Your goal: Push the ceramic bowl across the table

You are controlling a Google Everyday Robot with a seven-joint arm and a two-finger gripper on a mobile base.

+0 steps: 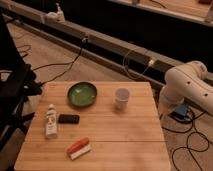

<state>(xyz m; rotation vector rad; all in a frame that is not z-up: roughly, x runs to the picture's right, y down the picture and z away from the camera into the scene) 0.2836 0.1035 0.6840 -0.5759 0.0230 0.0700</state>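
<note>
The ceramic bowl (82, 94), shallow with a glossy green inside and a dark rim, sits on the light-wood plank table (120, 135) at its far left part. A small white cup (121, 97) stands to the right of it, a short gap apart. The white robot arm (187, 86) is off the table's right side, beyond the far right corner. My gripper is not in view; only the arm's thick white links show. Nothing touches the bowl.
On the table's left stands a white bottle (51, 121), with a flat black object (68, 119) beside it and a red-and-white object (78, 148) nearer the front. A black chair (12, 97) stands left of the table. Cables and a blue item (180, 111) lie on the floor.
</note>
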